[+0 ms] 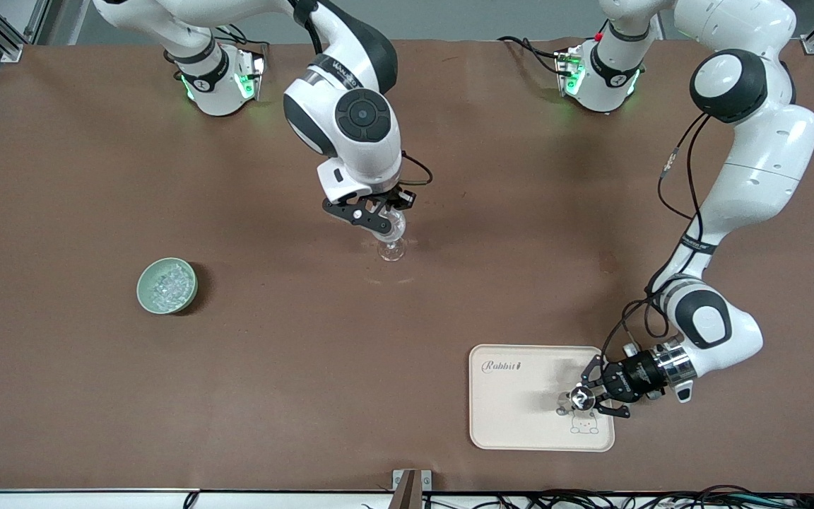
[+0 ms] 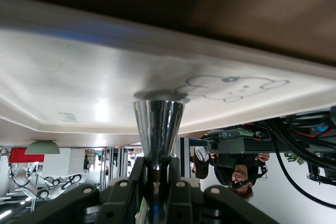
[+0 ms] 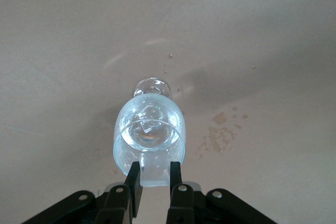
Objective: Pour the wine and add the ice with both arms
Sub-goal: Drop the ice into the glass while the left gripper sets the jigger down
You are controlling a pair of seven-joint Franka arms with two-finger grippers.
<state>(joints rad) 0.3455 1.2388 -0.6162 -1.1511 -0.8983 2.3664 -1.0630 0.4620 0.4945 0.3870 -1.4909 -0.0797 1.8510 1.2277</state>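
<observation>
The stemmed glass stands mid-surface, the right gripper at its rim; the bowl holding ice sits nearer the front camera, toward the right arm's end; the tray lies nearest the camera toward the left arm's end, the left gripper over it, clamped on a metal cup.

The ice lies as small clear chunks heaped in a green bowl toward the right arm's end of the bench. A clear stemmed glass stands upright mid-bench, farther from the front camera than the bowl.
</observation>
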